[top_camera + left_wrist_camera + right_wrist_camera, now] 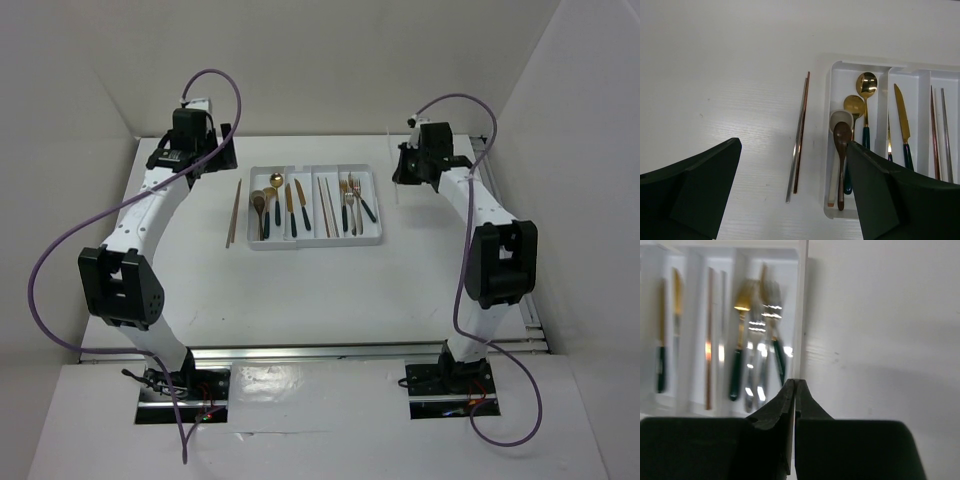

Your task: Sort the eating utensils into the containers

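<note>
- Left gripper (792, 200) is spread wide; a chopstick pair (800, 135) lies just outside the tray (828, 150).
- Right gripper (795, 383) pinches a thin pale stick (803, 300), its top cut off; forks (757, 340) are blurred.

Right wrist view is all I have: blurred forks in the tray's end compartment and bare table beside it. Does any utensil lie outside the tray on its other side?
Observer: Yes. A pair of chopsticks lies on the table just left of the tray, alongside it with a gap between them.
Operator: Is the left gripper holding them?
Observer: No. The left gripper is open and holds nothing. Its wrist view shows the pair on the table, in frame between its spread fingers.
</note>
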`<state>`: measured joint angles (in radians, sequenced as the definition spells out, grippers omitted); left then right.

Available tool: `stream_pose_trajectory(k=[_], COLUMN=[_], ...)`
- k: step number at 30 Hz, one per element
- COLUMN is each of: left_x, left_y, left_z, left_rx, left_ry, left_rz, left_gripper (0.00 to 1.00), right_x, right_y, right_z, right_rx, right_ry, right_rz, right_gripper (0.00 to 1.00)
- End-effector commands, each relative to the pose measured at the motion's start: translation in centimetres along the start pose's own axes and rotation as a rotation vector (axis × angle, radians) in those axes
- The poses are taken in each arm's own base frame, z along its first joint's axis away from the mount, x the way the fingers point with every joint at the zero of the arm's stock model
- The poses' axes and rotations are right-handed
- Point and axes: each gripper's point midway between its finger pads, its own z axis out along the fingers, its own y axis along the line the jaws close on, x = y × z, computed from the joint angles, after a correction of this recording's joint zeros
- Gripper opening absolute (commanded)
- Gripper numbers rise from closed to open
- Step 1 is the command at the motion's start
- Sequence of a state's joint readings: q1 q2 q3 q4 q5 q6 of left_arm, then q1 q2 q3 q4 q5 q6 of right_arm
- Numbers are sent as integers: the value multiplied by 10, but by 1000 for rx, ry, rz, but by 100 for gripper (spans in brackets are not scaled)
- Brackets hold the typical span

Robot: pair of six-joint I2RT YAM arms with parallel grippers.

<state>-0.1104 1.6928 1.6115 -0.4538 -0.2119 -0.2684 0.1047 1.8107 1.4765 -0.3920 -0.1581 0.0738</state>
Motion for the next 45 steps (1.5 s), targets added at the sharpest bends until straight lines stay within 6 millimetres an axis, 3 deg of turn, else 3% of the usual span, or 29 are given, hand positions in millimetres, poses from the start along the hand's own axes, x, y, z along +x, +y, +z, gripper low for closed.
stream_pose_trajectory(k=[1,5,6,8,11,18,27,28,33,36,39,45], left_x=[-20,-14,-18,-12,-18,-8,0,4,18,33,68,136], left_y=[-1,5,7,11,17,29,32,31,28,18,16,18], left_z=[-13,-14,-19,-20,-32,-42,-44,-43,-38,-34,-29,-29], left_rx=[0,-26,-34,-50,-71,-116,-119,-114,-97,-28,17,53], left_ry=[-71,-58,-73,-65,-93,-96,-75,-52,30,89,198,352], left_rz=[-27,-24,-27,-16,-22,-3,11,27,65,113,120,122], left_gripper=[100,100,100,100,100,100,100,100,100,100,100,95], right_x=[-25,-14,-16,1,18,42,53,58,60,53,42,-6], right_y=[65,125,134,154,166,172,174,175,173,173,166,151], right_z=[-20,-7,-6,7,22,47,72,74,78,77,69,28], right_rx=[-195,-310,-324,-353,-363,-356,-364,-371,-369,-369,-362,-393], right_ry=[-22,49,51,107,165,253,291,307,305,277,240,90], right_rz=[108,167,167,179,206,287,315,317,308,284,257,160], right_gripper=[0,0,0,0,0,0,0,2,36,40,40,39])
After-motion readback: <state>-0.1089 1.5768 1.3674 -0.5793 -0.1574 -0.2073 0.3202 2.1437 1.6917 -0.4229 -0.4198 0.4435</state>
